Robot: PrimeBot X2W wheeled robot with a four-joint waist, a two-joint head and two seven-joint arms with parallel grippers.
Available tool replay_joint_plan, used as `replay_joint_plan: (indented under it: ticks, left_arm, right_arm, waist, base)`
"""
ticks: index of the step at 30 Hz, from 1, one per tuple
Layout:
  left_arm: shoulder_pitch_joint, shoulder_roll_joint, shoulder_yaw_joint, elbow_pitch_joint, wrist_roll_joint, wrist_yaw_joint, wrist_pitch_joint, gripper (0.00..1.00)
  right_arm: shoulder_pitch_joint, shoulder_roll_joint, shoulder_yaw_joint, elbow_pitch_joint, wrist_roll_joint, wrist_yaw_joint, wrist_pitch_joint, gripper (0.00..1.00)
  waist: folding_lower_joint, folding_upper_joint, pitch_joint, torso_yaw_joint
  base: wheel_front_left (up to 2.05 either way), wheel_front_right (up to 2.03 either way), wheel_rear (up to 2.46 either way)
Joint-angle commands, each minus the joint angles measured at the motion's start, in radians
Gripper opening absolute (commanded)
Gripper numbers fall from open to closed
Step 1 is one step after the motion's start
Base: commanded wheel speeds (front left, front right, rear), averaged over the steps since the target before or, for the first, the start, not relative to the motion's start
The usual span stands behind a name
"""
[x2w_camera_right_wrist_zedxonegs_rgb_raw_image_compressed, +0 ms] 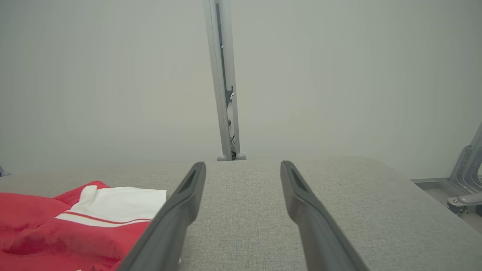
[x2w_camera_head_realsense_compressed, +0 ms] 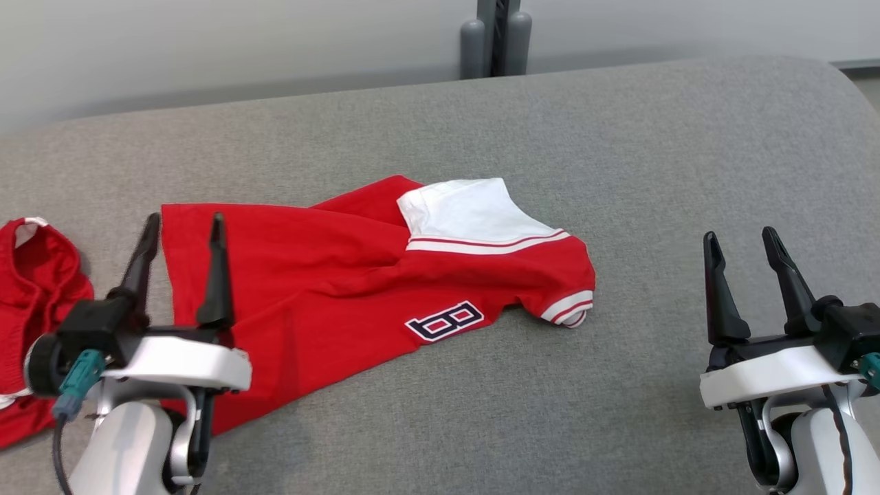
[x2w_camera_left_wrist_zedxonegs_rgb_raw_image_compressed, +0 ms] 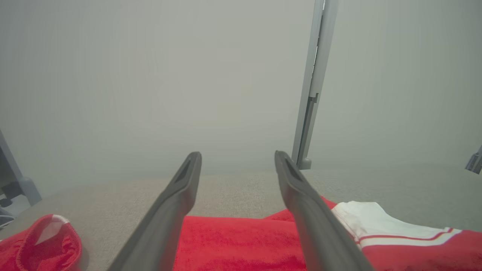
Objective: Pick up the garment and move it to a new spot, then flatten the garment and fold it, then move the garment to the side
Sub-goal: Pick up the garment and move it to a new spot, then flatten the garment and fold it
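A red garment (x2w_camera_head_realsense_compressed: 330, 289) with a white panel, striped cuffs and a dark figure-8 patch lies spread and partly rumpled on the grey padded surface (x2w_camera_head_realsense_compressed: 619, 172). My left gripper (x2w_camera_head_realsense_compressed: 184, 227) hovers open over the garment's left edge, nothing between its fingers. The left wrist view shows the garment (x2w_camera_left_wrist_zedxonegs_rgb_raw_image_compressed: 241, 241) below the two spread fingers (x2w_camera_left_wrist_zedxonegs_rgb_raw_image_compressed: 297, 188). My right gripper (x2w_camera_head_realsense_compressed: 742, 240) stands open at the lower right, apart from the garment, over bare surface. In the right wrist view the garment (x2w_camera_right_wrist_zedxonegs_rgb_raw_image_compressed: 75, 222) lies to the left of the gripper (x2w_camera_right_wrist_zedxonegs_rgb_raw_image_compressed: 243, 167).
A second red cloth (x2w_camera_head_realsense_compressed: 34, 289) lies bunched at the far left edge of the surface, also seen as a red cloth (x2w_camera_left_wrist_zedxonegs_rgb_raw_image_compressed: 41, 244) in the left wrist view. A grey post (x2w_camera_head_realsense_compressed: 495, 34) rises behind the surface. The surface's right end curves down (x2w_camera_head_realsense_compressed: 845, 103).
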Motion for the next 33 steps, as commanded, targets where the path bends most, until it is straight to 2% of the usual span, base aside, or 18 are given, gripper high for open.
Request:
replay_joint_plan:
  ticks: [1, 4, 7, 13, 33]
  left_arm:
    - [0.016, 0.008, 0.011, -0.005, -0.004, 0.005, -0.007, 1.0]
    - [0.073, 0.029, 0.036, -0.031, -0.015, -0.005, -0.015, 1.0]
    - [0.148, 0.035, 0.019, -0.054, -0.017, -0.013, -0.017, 1.0]
    - [0.205, 0.042, 0.003, -0.082, -0.015, -0.003, 0.005, 1.0]
    - [0.245, 0.059, -0.022, -0.123, -0.013, 0.023, 0.066, 1.0]
  right_arm:
    - [0.009, -0.005, 0.0, -0.004, -0.009, 0.0, 0.007, 1.0]
    - [0.026, -0.011, 0.007, -0.019, -0.004, 0.0, 0.025, 1.0]
    - [0.059, -0.021, 0.017, -0.031, 0.005, 0.0, 0.048, 1.0]
    - [0.107, -0.022, 0.025, -0.051, 0.012, 0.0, 0.061, 1.0]
    - [0.138, -0.017, 0.023, -0.062, 0.026, 0.0, 0.077, 1.0]
  waist:
    - [0.0, -0.0001, -0.013, 0.012]
    - [0.0, -0.0001, -0.036, 0.028]
    - [0.0, -0.0001, -0.081, 0.033]
    - [0.0, -0.0001, -0.12, 0.035]
    - [0.0, -0.0001, -0.141, 0.038]
  base:
    - [0.0, 0.0, 0.0]
    - [0.0, 0.0, 0.0]
    - [0.0, 0.0, 0.0]
    - [0.0, 0.0, 0.0]
    - [0.0, 0.0, 0.0]
